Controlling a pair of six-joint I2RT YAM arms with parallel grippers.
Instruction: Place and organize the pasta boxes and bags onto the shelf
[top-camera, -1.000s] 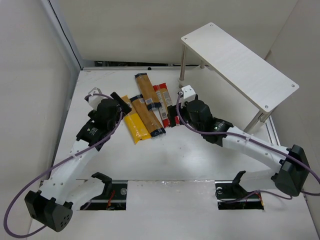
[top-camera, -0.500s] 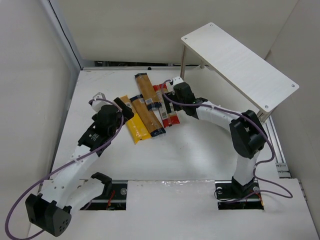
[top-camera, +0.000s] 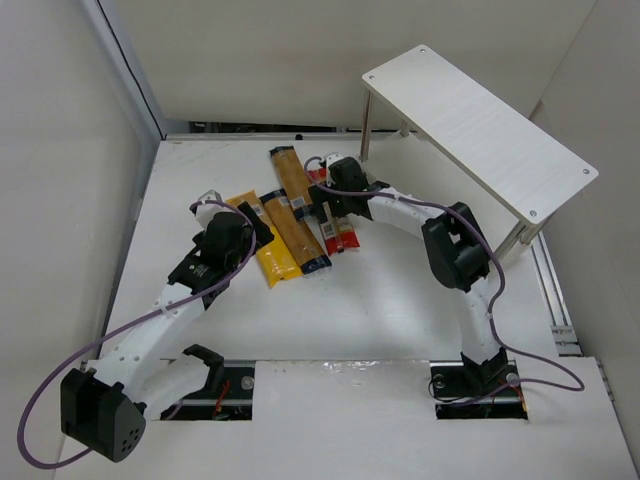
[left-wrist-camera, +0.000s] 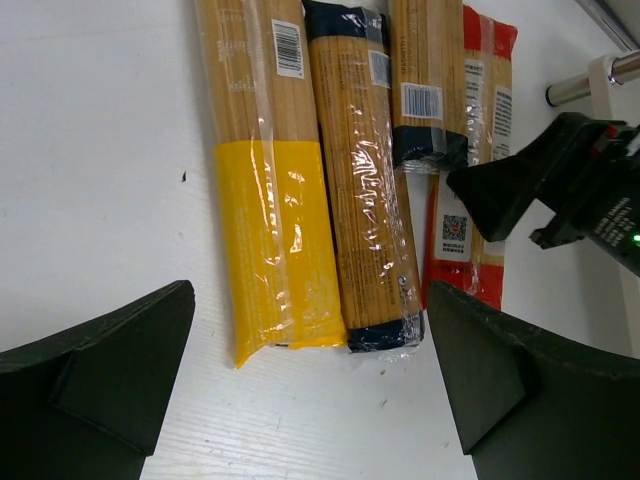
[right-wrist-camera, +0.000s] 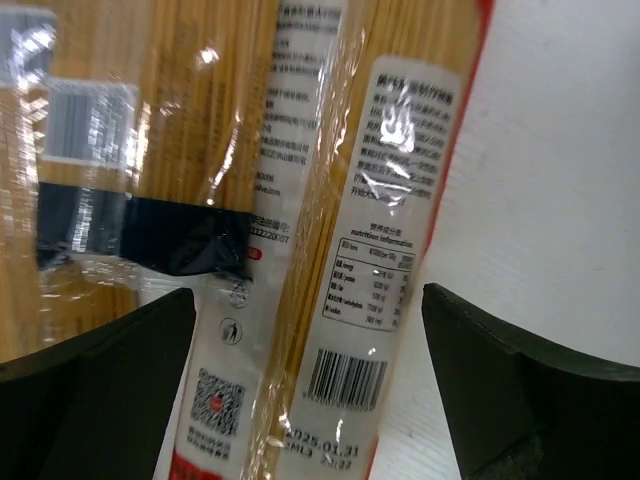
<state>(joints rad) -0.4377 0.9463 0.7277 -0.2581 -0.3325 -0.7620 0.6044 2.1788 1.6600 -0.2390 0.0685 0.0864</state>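
Several long pasta packs lie side by side mid-table: a yellow bag, an orange-brown pack with dark blue bands, a second one farther back, and a slim red-and-white pack. The white shelf stands at the far right with nothing on it. My right gripper is open, low over the red-and-white pack, which lies between its fingers. My left gripper is open above the near ends of the yellow and orange-brown packs.
White walls close the table on the left and back. The shelf's thin metal legs stand just right of the packs. A metal rail runs along the right edge. The right gripper's finger shows in the left wrist view.
The right arm swung left and away, from the table beside the shelf to over the red-and-white pack. The left arm shifted slightly nearer and to the right. Both grippers stayed open.
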